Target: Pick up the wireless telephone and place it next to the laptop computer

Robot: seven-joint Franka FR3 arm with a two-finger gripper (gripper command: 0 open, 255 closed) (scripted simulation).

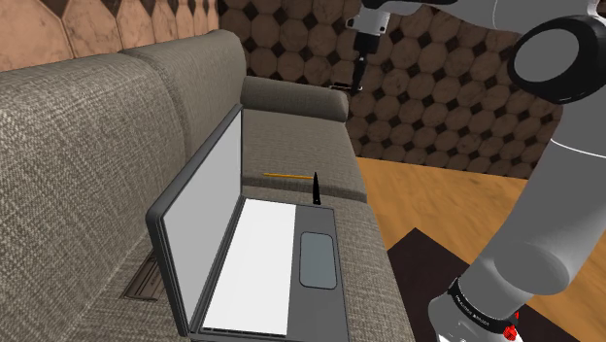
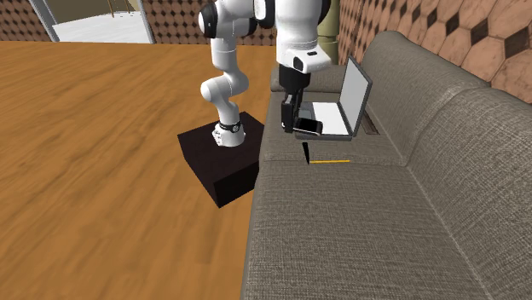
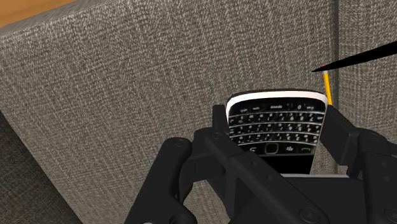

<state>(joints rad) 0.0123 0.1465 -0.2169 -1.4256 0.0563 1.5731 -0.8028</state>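
Standing by the shoulder view's left edge, I see the grey woven sofa (image 1: 87, 146) first, and on its seat an open laptop (image 1: 262, 253) with a plain pale screen and a white keyboard area. Just beyond the laptop lies a thin yellow pencil (image 1: 280, 175). A black pen (image 1: 317, 188) lies flat on the cushion beside the pencil's right end. Further right and high up, the black gripper (image 1: 359, 73) hangs in the air before the patterned wall (image 1: 437, 107), and the white arm (image 1: 554, 146) fills the right side. From here I cannot make out what the pincer carries.

The second exterior view looks along the sofa from its other end. At its left is a wooden floor (image 2: 85, 153), then the black box stand (image 2: 217, 162) with the arm rising from it. Right of that the gripper points down with the wireless telephone (image 2: 308, 127) at its tip, a dark slab with a pale edge. The telephone sits over the sofa's front part, close to the laptop's left side in this view. Whether it touches the cushion I cannot tell.

The wrist view settles the grip: the two fingers are closed narrow against the telephone's sides, clasping it. It also shows what the others hide, a black handset with rows of small white-lettered keys. Past the handset are sofa fabric, the pencil and the pen's dark point.
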